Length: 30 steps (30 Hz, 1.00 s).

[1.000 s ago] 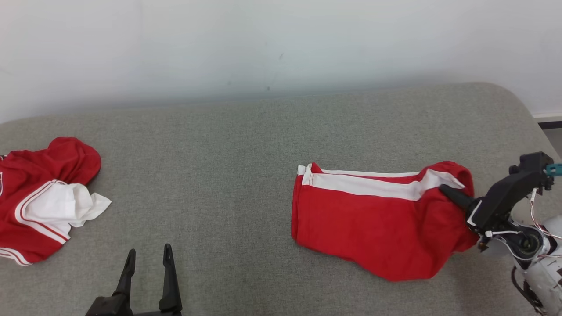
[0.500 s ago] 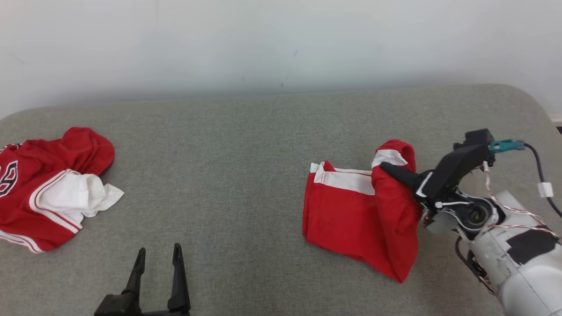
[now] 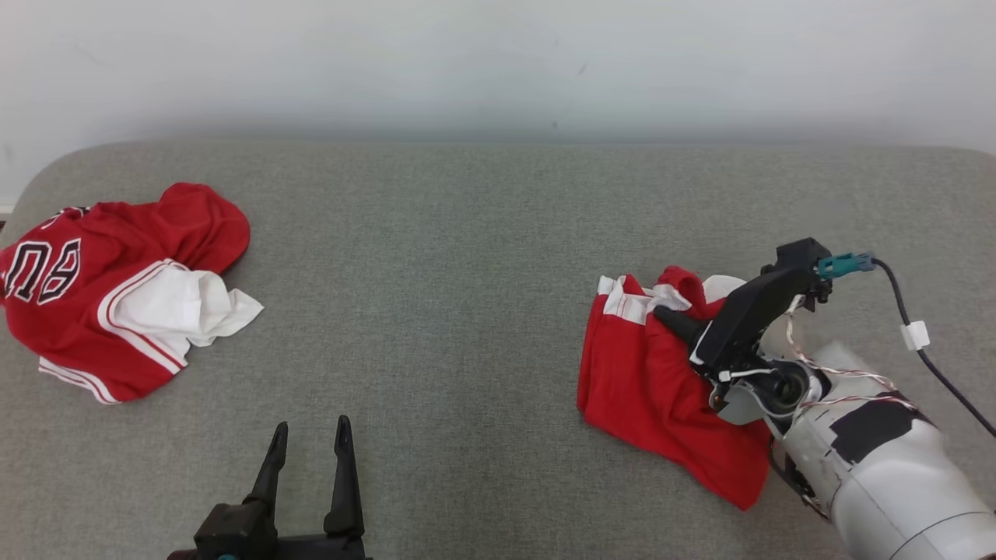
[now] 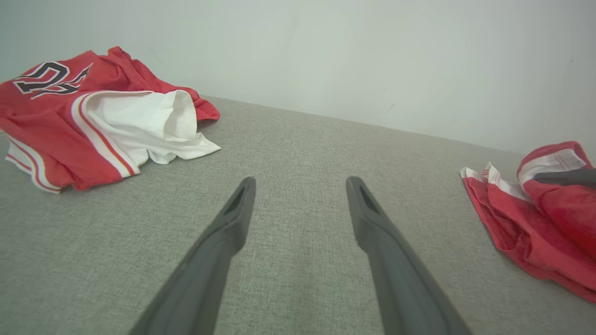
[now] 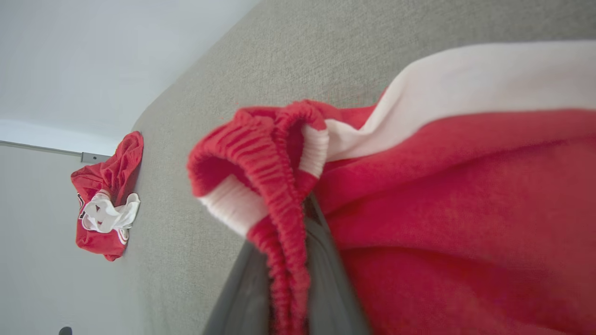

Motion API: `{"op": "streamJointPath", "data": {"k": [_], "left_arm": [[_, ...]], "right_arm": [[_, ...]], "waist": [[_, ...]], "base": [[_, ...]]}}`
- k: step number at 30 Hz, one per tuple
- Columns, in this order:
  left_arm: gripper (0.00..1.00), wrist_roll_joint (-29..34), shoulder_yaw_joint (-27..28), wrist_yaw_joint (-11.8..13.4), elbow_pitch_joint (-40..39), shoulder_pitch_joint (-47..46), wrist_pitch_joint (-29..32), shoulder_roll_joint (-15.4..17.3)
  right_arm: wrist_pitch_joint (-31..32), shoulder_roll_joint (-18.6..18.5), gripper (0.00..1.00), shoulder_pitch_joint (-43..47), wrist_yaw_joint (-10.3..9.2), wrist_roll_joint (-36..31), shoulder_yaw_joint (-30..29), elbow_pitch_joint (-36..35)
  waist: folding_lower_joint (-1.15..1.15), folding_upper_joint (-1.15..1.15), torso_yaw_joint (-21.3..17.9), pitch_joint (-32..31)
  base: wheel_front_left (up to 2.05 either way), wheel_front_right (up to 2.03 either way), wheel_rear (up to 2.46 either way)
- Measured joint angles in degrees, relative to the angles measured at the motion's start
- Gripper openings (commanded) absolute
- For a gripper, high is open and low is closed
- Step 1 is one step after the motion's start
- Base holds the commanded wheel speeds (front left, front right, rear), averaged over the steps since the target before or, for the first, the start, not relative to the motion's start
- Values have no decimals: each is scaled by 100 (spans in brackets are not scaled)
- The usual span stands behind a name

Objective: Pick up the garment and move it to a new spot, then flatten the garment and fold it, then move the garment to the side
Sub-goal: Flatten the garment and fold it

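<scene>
— Since a second ago, the waistband end of the shorts (image 3: 646,389) has been carried over toward the hem end, so the cloth sits shorter and more bunched. The camera swung too. Why is nothing happening nearest us?
— Because the left fingers (image 3: 342,467) hover spread and empty over the bare worktop (image 3: 467,311). I'd guess one arm is enough for this fold.
— And the right?
— There the right fingers (image 3: 673,320) are clenched on the elastic waistband, lifting that edge while the rest lies on the worktop's right side. Pinching the thick band probably keeps both layers together.
— Farther off?
— A crumpled jersey (image 3: 117,311) lies well apart at the left, out of the way, with the wall (image 3: 467,62) behind.
</scene>
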Motion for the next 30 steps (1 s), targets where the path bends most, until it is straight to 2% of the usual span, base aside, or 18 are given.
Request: {"op": "streamJointPath", "data": {"k": [2,3,4,5,12,23,27,29,30], "left_arm": [[100,-7,-19,27,0,-9,-1,1],[100,-10,-21,37,0,-16,0,1],[100,-14,-21,38,0,-19,0,1],[100,-13,-19,41,3,-18,0,1],[100,22,107,36,29,-8,0,1],[100,132,355,-19,-10,152,0,2],[100,203,422,-48,-32,161,-1,2],[100,220,445,-57,-43,166,-1,0],[100,241,492,-56,-62,179,0,1]], "right_arm": [[-129,52,0,-13,0,-136,87,119],[-188,80,9,-19,0,-163,91,176],[-250,105,66,-27,-1,-166,89,232],[-294,124,100,-37,-1,-185,101,256],[-566,85,100,-74,0,-287,187,1],[-1446,-617,100,452,0,-92,-40,-1163],[-2196,-992,100,709,0,-327,-31,-1702],[-2844,-1190,100,859,0,-653,7,-1840],[-3316,-1333,100,996,0,-1018,94,-1900]], "waist": [[0,0,43,24],[0,0,58,34],[0,0,67,39],[0,0,68,37],[0,0,-30,-25],[0,0,-316,-136],[0,0,-413,-152],[0,0,-456,-159],[0,0,-501,-171]], "base": [[0,0,0],[0,0,0],[0,0,0],[0,0,0],[0,0,0],[0,0,0],[0,0,0],[0,0,0],[0,0,0]]}}
